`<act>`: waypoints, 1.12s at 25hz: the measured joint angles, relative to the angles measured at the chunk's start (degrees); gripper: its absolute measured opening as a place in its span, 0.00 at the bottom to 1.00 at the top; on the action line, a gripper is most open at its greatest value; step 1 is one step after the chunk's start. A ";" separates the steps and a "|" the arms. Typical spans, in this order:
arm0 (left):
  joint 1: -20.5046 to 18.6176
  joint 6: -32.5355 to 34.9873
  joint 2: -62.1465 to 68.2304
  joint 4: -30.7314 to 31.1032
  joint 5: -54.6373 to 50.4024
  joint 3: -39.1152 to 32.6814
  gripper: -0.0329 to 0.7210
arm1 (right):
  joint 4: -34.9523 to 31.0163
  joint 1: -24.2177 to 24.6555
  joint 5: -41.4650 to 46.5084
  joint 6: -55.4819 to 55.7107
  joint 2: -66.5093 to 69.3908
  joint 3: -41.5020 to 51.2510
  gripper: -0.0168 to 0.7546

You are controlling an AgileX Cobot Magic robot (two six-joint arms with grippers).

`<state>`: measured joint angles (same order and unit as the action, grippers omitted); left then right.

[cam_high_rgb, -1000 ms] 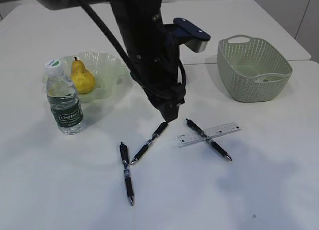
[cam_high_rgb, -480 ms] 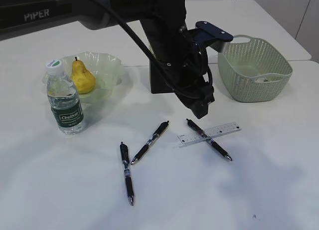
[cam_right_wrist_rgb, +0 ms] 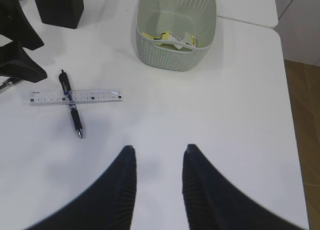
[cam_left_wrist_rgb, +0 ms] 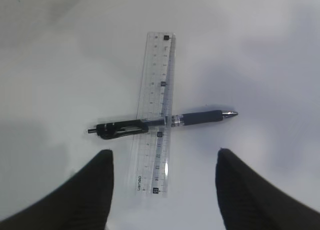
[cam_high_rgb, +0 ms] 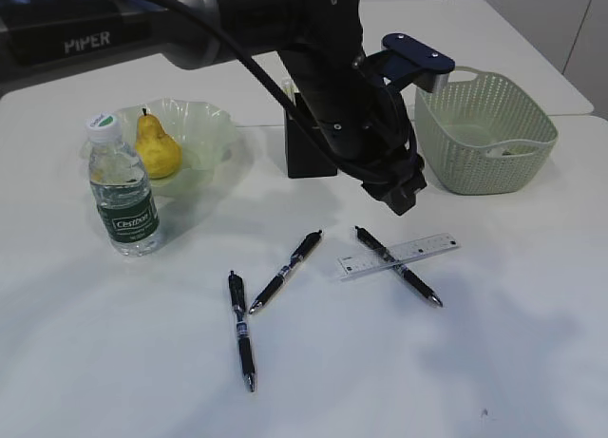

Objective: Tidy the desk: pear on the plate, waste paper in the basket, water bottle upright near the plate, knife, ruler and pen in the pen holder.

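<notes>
My left gripper [cam_high_rgb: 406, 199] hangs open and empty well above the clear ruler [cam_high_rgb: 399, 255] and the black pen [cam_high_rgb: 410, 273] that crosses it. In the left wrist view the ruler [cam_left_wrist_rgb: 157, 90] and the pen [cam_left_wrist_rgb: 200, 117] lie between and ahead of the open fingers [cam_left_wrist_rgb: 162, 152]. My right gripper [cam_right_wrist_rgb: 159, 147] is open and empty over bare table. The yellow pear [cam_high_rgb: 157, 145] lies on the green plate [cam_high_rgb: 211, 124]. The water bottle [cam_high_rgb: 122, 186] stands upright beside the plate. The black pen holder [cam_high_rgb: 306, 158] stands behind my left arm. No knife shows.
Two more black pens [cam_high_rgb: 285, 270] [cam_high_rgb: 242, 329] lie at the front middle. The green basket [cam_high_rgb: 484, 129] stands at the back right and holds paper scraps [cam_right_wrist_rgb: 172, 39]. The table's right edge and the floor [cam_right_wrist_rgb: 302, 140] show in the right wrist view.
My left arm has swung right, from above the middle pen to above the ruler and its pen. The pen holder has come into view behind it. Nothing on the table moved.
</notes>
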<state>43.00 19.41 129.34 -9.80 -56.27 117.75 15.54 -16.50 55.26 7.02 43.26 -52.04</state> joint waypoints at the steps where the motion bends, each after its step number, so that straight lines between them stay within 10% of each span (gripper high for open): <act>1: 0.00 0.09 0.39 0.00 0.44 0.00 0.64 | 0.00 0.00 0.00 0.00 0.00 0.00 0.37; 28: 0.00 2.42 15.89 -6.78 2.07 13.38 0.64 | 0.21 0.00 0.00 0.15 0.00 0.00 0.36</act>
<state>43.00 21.83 145.23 -16.58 -54.20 131.13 15.75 -16.50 55.26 7.18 43.26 -52.04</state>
